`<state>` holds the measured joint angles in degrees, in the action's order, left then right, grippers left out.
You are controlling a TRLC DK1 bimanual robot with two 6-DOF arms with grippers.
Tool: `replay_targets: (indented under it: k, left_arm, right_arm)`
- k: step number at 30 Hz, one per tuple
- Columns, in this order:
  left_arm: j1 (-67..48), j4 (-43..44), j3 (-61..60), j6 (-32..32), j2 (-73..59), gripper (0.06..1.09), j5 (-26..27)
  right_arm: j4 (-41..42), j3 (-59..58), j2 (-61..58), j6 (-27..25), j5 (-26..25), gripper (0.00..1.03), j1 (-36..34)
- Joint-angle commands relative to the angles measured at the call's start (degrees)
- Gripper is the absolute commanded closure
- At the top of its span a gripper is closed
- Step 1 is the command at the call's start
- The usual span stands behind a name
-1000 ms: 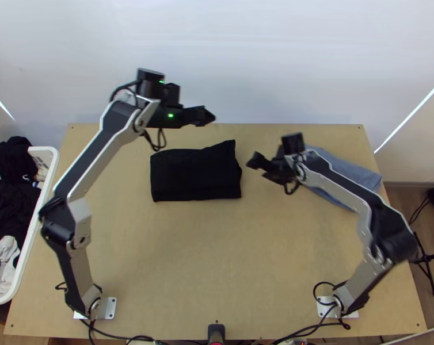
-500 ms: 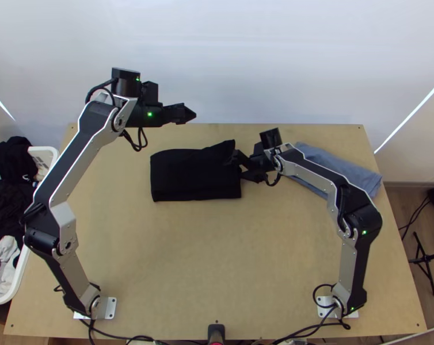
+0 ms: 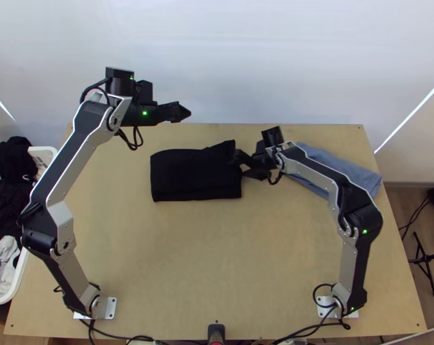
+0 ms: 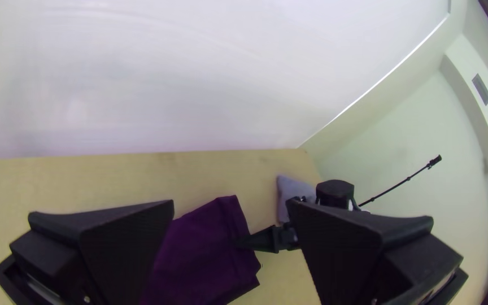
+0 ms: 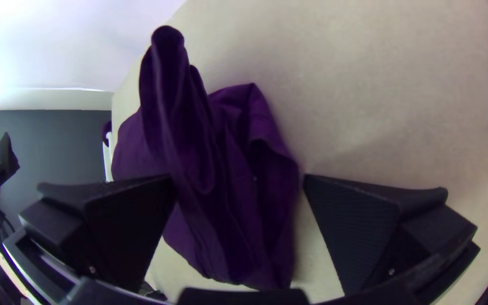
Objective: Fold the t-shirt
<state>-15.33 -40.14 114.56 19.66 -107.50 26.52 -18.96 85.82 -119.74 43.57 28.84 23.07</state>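
Gaping, one right end effector (image 3: 240, 165) faces one folded t-shirt (image 3: 194, 175); one left end effector (image 3: 185, 112) gapes too.

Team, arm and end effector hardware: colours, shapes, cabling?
Left arm, right arm: angular silver-grey links, black panels and joints, green lights, looped black cables, metal base plates. Left end effector, right end effector: wide, flat black fingers; fine ribbing on the right's.

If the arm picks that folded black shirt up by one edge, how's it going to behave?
The black shirt would probably droop, since its edge shows soft, loose folds. It may well unfold if only one layer is caught, as several lie stacked. Rolling seems unlikely; it lies flat.
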Motion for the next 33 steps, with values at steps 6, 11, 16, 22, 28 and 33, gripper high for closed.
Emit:
replay_targets:
  k: [6, 11, 16, 22, 28, 33]
  left_arm:
    - [0.4, 0.5, -0.1, -0.1, -0.5, 0.1, 0.0]
    - [0.6, 0.6, -0.1, -0.1, -0.4, 0.1, 0.0]
    - [1.0, 0.5, -0.4, -0.3, 0.1, 0.1, 0.0]
    - [1.4, 0.5, -1.9, -0.5, 1.2, 0.1, 0.0]
    - [2.1, 0.5, -2.1, -0.8, 1.5, 0.1, 0.0]
    - [2.5, 0.5, -2.1, -0.8, 1.5, 0.1, 0.0]
  right_arm:
    - [-2.0, -1.5, 0.7, -2.8, -4.7, 0.04, 0.5]
    - [-2.0, 0.6, -1.6, -2.5, -4.8, 0.04, 3.7]
    - [-2.0, 4.1, -4.4, -1.7, -4.8, 0.04, 6.8]
    - [-2.1, 7.4, -6.7, -1.0, -4.9, 0.12, 8.7]
    - [-1.9, 7.3, -3.9, -1.3, -7.2, 1.0, 6.8]
    - [-2.7, 7.2, 2.8, 0.0, -7.1, 1.0, 3.6]
